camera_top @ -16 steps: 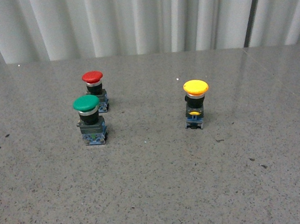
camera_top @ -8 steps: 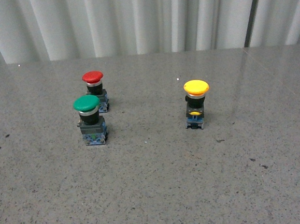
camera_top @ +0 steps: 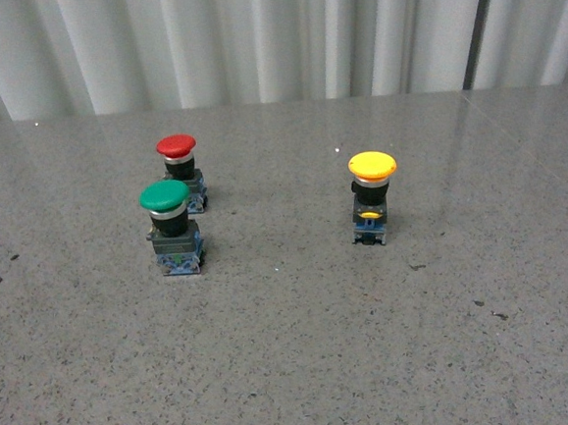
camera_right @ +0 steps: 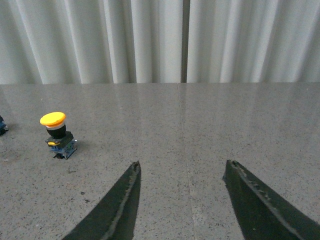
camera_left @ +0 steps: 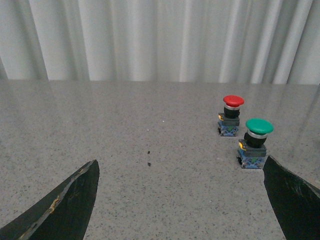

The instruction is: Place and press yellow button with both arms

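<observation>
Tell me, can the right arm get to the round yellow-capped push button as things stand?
Probably yes. The yellow-capped push button stands alone on bare grey table, and the right gripper is open with nothing between them.

My left end effector [camera_left: 180, 200] is spread wide, its two black fingers [camera_left: 65, 205] showing only at the lower corners of its wrist frame. My right end effector [camera_right: 182, 200] is also parted, narrower, fingers [camera_right: 117, 207] low in frame. Neither holds anything, and neither arm appears in the front view.
</observation>
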You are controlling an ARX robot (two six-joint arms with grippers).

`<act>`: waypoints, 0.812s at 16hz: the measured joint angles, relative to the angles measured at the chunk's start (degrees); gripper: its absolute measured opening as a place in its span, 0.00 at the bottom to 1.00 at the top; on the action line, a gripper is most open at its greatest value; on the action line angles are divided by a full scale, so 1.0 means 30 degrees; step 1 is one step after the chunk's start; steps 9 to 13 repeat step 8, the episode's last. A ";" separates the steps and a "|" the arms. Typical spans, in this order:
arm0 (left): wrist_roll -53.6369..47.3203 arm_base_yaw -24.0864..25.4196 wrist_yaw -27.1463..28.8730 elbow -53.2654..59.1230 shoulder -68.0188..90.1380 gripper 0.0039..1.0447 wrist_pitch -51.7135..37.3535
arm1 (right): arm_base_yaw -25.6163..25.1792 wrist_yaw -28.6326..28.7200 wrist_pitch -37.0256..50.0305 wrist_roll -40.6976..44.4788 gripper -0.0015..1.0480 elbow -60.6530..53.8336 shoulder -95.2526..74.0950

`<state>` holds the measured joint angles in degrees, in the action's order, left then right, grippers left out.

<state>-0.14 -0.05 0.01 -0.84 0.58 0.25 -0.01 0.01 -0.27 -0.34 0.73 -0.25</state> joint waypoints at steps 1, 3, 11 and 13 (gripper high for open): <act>0.0000 0.0000 0.0000 0.0000 0.0000 0.94 0.0000 | 0.0000 0.0000 0.0000 0.0000 0.55 0.0000 0.0000; 0.0000 0.0000 0.0000 0.0000 0.0000 0.94 0.0000 | 0.0000 0.0007 0.0000 0.0000 0.80 0.0000 0.0000; 0.0000 0.0000 0.0000 0.0000 0.0000 0.94 -0.0007 | 0.0000 0.0000 0.0000 0.0000 0.94 0.0000 0.0000; 0.0000 0.0000 0.0000 0.0000 0.0000 0.94 -0.0007 | 0.0000 0.0000 0.0000 0.0000 0.94 0.0000 0.0000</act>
